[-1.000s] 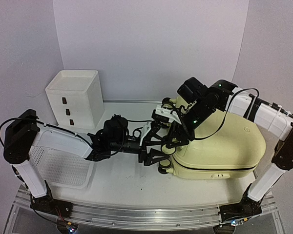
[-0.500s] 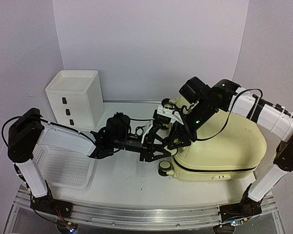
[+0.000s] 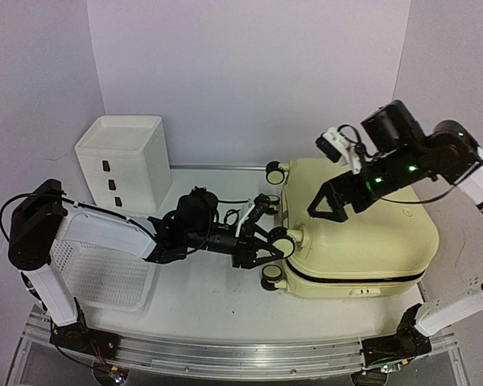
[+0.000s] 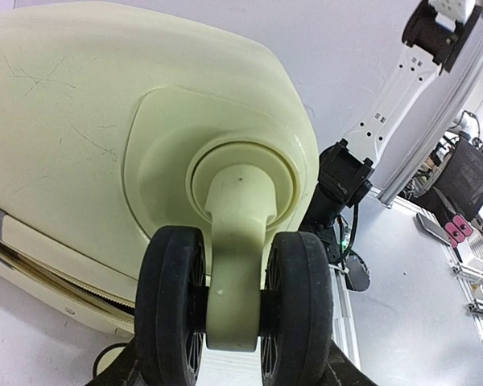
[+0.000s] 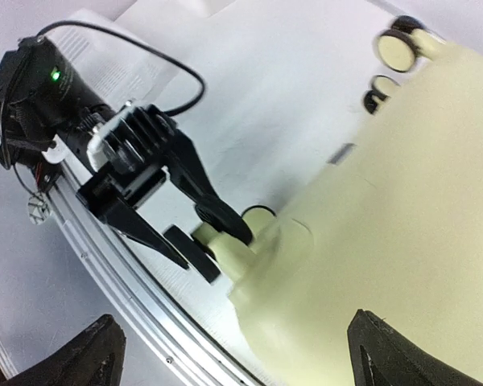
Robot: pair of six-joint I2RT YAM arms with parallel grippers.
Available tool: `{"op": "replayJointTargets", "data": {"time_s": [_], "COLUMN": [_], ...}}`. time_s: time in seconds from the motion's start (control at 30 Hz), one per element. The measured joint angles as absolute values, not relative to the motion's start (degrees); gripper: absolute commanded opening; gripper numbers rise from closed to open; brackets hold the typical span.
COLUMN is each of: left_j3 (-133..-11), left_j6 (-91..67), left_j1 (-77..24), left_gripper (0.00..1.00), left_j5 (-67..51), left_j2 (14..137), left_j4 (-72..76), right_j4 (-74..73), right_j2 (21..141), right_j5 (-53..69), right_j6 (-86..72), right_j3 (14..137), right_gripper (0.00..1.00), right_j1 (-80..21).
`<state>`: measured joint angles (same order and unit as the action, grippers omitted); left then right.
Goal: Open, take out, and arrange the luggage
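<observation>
My left gripper (image 3: 270,244) clamped on double wheel (image 4: 298,310) at luggage corner. Luggage (image 3: 386,241) lies flat on worktop (image 3: 201,297) just beyond its fingertips, shell closed along seam. My right gripper (image 3: 334,211) spread wide, holding nothing, hovers with lid directly beneath. I judge task barely begun: opening, unpacking, arranging all remain.

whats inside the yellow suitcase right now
Nothing inside shows: the luggage lies closed on the table, its shell hiding the interior. Outside, the left gripper clamps one double wheel; the right gripper hangs open above it.
</observation>
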<state>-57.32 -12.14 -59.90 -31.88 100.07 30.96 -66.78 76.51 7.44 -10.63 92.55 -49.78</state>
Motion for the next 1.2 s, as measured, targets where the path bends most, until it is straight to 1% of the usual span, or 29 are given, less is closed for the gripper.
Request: {"op": "replayJointTargets", "data": {"time_s": [0.07, 0.17, 0.3, 0.4, 0.53, 0.67, 0.87, 1.0, 1.2], "left_j3": [-57.6, -59.6, -64.4, -69.1, -74.4, -78.5, -82.7, -84.4, -86.5], "left_j6": [-12.4, -12.4, -12.0, -11.6, -10.5, -9.2, -7.2, -6.6, -5.7], "left_j1": [-59.9, -60.1, -60.1, -60.2, -60.4, -60.4, -60.4, -60.4, -60.2], "left_gripper": [0.34, 0.34, 0.32, 0.31, 0.30, 0.30, 0.29, 0.28, 0.29], "left_j5": [-30.9, -29.7, -28.6, -26.9, -23.9, -20.8, -16.4, -14.1, -13.0], "left_j2": [98.9, 97.7, 97.1, 97.1, 97.1, 97.1, 97.3, 98.2, 99.3], "left_j4": [29.4, 26.3, 21.8, 17.3, 12.8, 10.2, 8.5, 8.2, 7.5], "right_j4": [-69.8, -73.9, -78.0, -80.0, -81.0, -80.1, -74.3, -69.5, -66.6], "right_j2": [71.0, 62.4, 51.8, 47.0, 45.6, 43.5, 37.7, 39.1, 42.1], "right_j5": [3.4, 0.9, 2.5, 4.8, 6.7, 5.3, -2.4, -8.2, -16.4], "right_j6": [-14.6, -18.6, -21.3, -21.8, -21.8, -24.7, -40.4, -46.9, -53.5], "right_j3": [92.0, 90.1, 84.9, 79.3, 71.0, 66.9, 60.5, 56.0, 48.8], "right_gripper": [0.98, 0.98, 0.98, 0.98, 0.98, 0.98, 0.98, 0.98, 0.98], "right_j1": [-49.7, -49.8, -49.8, -49.8, -49.8, -49.8, -49.7, -49.6, -49.6]}}
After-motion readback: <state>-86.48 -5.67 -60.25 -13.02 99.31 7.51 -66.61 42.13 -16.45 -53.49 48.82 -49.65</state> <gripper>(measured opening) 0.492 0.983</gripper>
